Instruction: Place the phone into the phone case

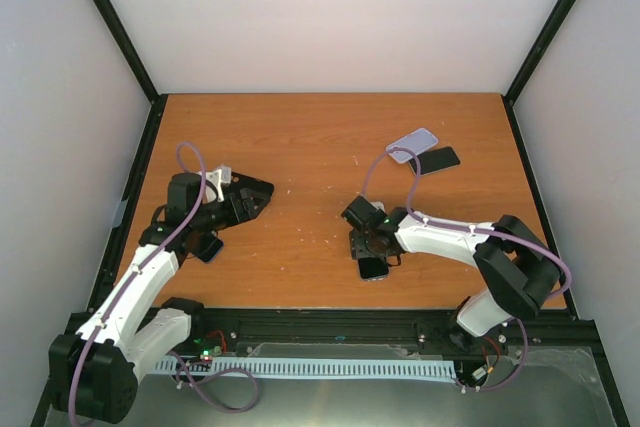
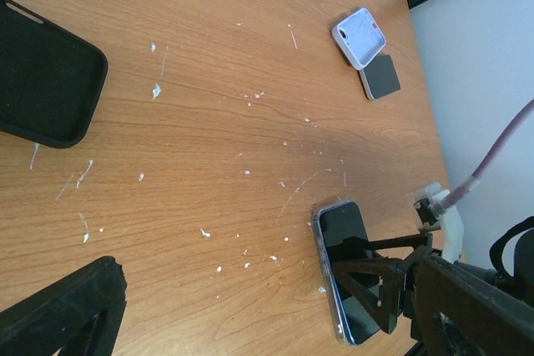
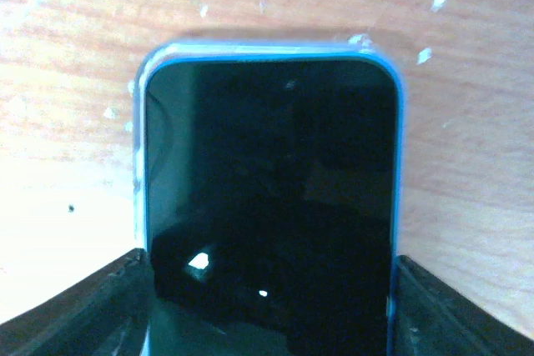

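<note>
Right tool (image 1: 372, 252): positioned over the phone (image 3: 267, 189) at the near centre of the counter (image 1: 300, 137). In the right wrist view, one finger stands against each long edge of the phone, so the tool pinches the phone across its width.

Phone: lies flat on the counter, dark screen up, with a blue rim visible around the glass. It is well apart from the black phone case (image 2: 42, 81).

Black phone case: lies on the counter at the middle left, partly under the left arm in the top view. Its open side faces up and nothing is inside it.

Left tool (image 1: 258, 197): hovers above the left half of the counter, pointing toward the right arm. Its fingers (image 2: 67, 314) are spread and grip nothing. The black phone case lies below it, on the side away from the arm base.

Far right of the counter: a pale case (image 2: 360, 37) lies with its inner side up. A dark flat slab (image 2: 380, 77) lies just beside it, touching it. Both are well apart from the phone and from either tool.

Counter surface: wood grain with scattered white flecks (image 2: 156, 89)
</note>
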Motion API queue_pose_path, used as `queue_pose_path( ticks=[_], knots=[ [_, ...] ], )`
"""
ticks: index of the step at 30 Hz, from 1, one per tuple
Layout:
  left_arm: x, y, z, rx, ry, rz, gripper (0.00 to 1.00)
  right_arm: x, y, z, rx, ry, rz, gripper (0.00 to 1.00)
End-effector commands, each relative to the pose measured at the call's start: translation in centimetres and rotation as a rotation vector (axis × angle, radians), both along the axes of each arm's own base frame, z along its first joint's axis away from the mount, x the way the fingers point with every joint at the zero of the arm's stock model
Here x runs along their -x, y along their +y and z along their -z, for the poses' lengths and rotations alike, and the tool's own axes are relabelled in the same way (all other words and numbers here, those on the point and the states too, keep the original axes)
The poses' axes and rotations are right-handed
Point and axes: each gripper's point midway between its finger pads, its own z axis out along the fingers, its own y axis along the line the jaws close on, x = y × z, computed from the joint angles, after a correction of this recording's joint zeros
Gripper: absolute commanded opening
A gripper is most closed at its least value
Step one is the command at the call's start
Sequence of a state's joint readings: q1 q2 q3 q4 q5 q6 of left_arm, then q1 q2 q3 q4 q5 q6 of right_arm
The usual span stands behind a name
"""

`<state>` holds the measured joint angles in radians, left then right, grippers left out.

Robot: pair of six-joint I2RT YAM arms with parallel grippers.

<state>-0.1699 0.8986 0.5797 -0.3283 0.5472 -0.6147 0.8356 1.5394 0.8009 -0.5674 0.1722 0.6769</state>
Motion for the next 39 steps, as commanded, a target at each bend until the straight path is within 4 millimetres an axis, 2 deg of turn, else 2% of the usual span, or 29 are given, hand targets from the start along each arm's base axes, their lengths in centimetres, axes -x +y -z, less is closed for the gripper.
queue_pose_path(
  ticks=[1,8,17,20,22,26,28,33,39],
  knots=[
    [-0.4,-0.3,-0.6,0.017,-0.025,0.006,0.94,0.3,-1.1,1.1,0.036,0.013,0.013,0.71],
    [-0.3,-0.6,-0.1,0.01,-0.008,0.011,0.93,0.7,1.1,1.9,-0.076,0.059,0.035,0.69],
    [0.1,-2.1,1.0,0.032,0.028,0.048,0.87,0.9,8.2,0.2,-0.302,0.085,0.034,0.69],
    [0.5,-2.5,1.7,0.049,0.051,0.068,0.84,1.2,9.6,-0.2,-0.319,0.088,0.014,0.68],
    [0.9,-3.0,2.3,0.065,0.071,0.091,0.81,1.2,9.4,-0.5,-0.293,0.082,-0.001,0.69],
    [1.6,-3.9,3.7,0.094,0.122,0.142,0.74,1.6,7.2,-0.9,-0.228,0.052,-0.014,0.71],
    [1.5,-4.6,3.9,0.109,0.12,0.169,0.72,2.0,6.2,-0.9,-0.228,0.052,-0.024,0.68],
    [2.0,-6.5,4.9,0.12,0.15,0.217,0.68,2.8,5.2,-0.8,-0.246,0.038,-0.036,0.52],
    [3.2,-9.3,6.7,0.126,0.2,0.282,0.62,3.6,5.6,0.3,-0.294,0.069,-0.047,0.27]
  ],
)
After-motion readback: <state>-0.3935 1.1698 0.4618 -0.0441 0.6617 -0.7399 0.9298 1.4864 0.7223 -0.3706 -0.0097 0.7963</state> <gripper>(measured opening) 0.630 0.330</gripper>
